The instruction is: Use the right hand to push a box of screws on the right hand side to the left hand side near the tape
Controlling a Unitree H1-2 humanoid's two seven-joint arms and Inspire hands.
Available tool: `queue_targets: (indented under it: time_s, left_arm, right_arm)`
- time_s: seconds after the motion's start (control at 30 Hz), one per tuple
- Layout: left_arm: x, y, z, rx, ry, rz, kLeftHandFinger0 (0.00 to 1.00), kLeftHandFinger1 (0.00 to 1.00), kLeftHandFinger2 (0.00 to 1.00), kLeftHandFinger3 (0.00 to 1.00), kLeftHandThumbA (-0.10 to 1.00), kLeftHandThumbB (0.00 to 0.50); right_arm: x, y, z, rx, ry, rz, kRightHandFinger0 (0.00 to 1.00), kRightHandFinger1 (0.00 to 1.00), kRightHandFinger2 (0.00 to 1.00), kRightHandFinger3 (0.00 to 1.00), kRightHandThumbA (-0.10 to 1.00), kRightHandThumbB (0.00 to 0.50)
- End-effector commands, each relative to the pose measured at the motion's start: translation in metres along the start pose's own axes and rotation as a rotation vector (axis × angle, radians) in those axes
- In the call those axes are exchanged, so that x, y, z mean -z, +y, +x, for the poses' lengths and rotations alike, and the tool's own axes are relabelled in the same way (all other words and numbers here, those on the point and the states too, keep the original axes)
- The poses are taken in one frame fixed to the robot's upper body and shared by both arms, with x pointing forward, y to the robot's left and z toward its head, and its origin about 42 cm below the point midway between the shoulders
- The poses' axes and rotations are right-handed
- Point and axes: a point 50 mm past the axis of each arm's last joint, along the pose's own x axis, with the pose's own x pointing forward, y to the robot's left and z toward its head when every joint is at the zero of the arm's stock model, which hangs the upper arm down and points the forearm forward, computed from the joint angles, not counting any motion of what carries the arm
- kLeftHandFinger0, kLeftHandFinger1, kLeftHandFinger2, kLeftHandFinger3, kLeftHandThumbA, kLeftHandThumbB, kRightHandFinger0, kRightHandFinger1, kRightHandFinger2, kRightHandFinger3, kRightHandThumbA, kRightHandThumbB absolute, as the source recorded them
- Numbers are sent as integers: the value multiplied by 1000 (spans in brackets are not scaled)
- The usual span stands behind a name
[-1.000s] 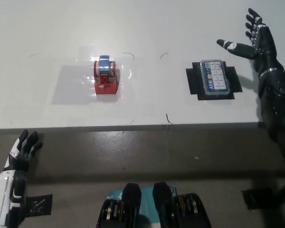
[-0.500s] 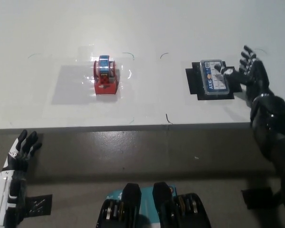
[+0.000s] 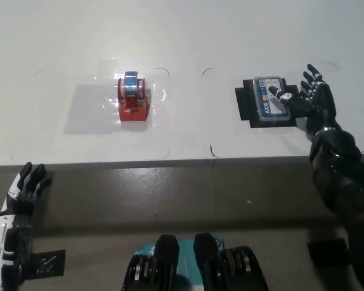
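The box of screws (image 3: 270, 100) is a small clear-lidded case with a blue label, lying on a black patch (image 3: 244, 107) on the right of the white table (image 3: 188, 36). My black right hand (image 3: 306, 100) is open at the box's right edge, one digit lying over its right side. The tape (image 3: 133, 98), a red dispenser with a blue roll, stands on the left of the table. My white left hand (image 3: 21, 194) rests open below the table's front edge at the lower left.
A stretch of bare white tabletop lies between the tape and the box. The table's front edge (image 3: 170, 161) runs across the middle of the picture, with grey floor below it. Thin pen marks (image 3: 213, 150) dot the tabletop.
My right hand has come down from the far right and moved left against the box's right side. The box and tape stand where they were. The left hand barely moved.
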Motion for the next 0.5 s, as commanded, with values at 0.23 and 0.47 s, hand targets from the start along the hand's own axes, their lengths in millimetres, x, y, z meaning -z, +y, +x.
queue_targets:
  time_s: [0.23,0.47]
  left_arm:
    - [-9,7,10,17,-61,19,1000,1000,1000,1000,1000,123]
    - [-11,10,12,15,-67,38,1000,1000,1000,1000,1000,98]
  right_arm:
    - [23,61,-15,-116,53,55,1000,1000,1000,1000,1000,154]
    - [30,101,-26,-211,48,25,1000,1000,1000,1000,1000,161]
